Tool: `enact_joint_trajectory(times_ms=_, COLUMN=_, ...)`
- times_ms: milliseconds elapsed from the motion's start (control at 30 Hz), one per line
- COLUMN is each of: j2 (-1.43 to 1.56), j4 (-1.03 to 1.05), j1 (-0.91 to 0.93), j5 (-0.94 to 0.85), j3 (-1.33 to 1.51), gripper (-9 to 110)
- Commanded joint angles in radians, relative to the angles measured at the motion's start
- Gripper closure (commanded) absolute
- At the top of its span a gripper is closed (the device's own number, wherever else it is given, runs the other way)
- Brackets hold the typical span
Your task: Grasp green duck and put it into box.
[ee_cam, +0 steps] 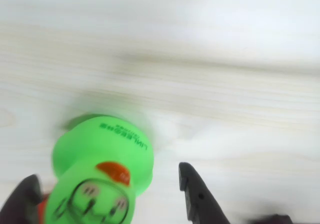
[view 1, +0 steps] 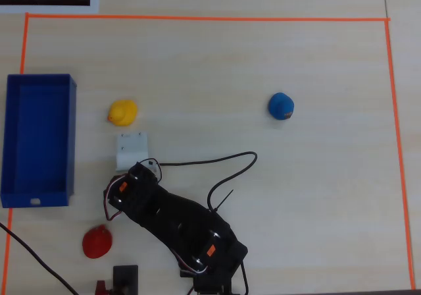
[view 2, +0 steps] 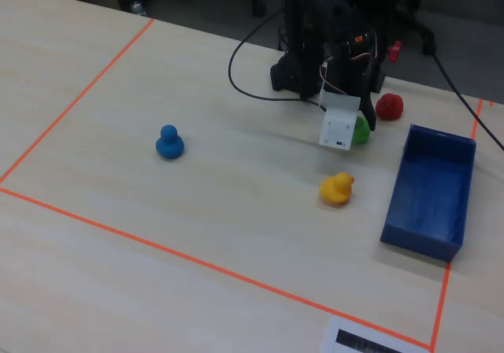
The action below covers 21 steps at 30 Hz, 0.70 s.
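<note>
We find the green duck (ee_cam: 100,176) large and close in the wrist view, sitting between the two dark fingers of the gripper (ee_cam: 107,196), nearer the left one. The jaws stand spread apart, with a clear gap between the duck and the right finger; on the left the picture is too blurred for us to tell whether the finger touches it. In the fixed view only a sliver of the duck (view 2: 361,130) shows behind the white camera block (view 2: 339,124) on the wrist, and from overhead the arm hides it entirely. The box (view 1: 39,140) lies near the left edge of the overhead view, apart from the arm. A yellow duck (view 1: 122,112) sits just above the white block there, a red duck (view 1: 97,241) lower left, and a blue duck (view 1: 281,105) well away to the right.
</note>
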Motion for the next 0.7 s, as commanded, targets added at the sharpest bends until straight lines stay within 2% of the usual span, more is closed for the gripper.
enact_joint_trajectory(times_ms=0, j2=-0.02, j4=-0.055, j1=-0.032, j5=0.032, j3=0.028, gripper=77)
enact_joint_trajectory(times_ms=133, j2=-0.046, j4=-0.115, j1=-0.054, j5=0.089, j3=0.064, gripper=101)
enact_joint_trajectory(times_ms=300, j2=0.003, j4=-0.063, j1=-0.006, j5=0.077, j3=0.049, gripper=101)
enact_joint_trajectory(times_ms=400, j2=0.091, j4=0.046, j1=0.048, j5=0.061, j3=-0.017, gripper=101)
enact_joint_trajectory(times_ms=567, j2=0.247, j4=0.296, j1=0.169, j5=0.066, j3=-0.345, gripper=101)
enact_joint_trajectory(times_ms=667, j2=0.201, j4=0.419, j1=0.176, j5=0.101, j3=-0.644, gripper=101)
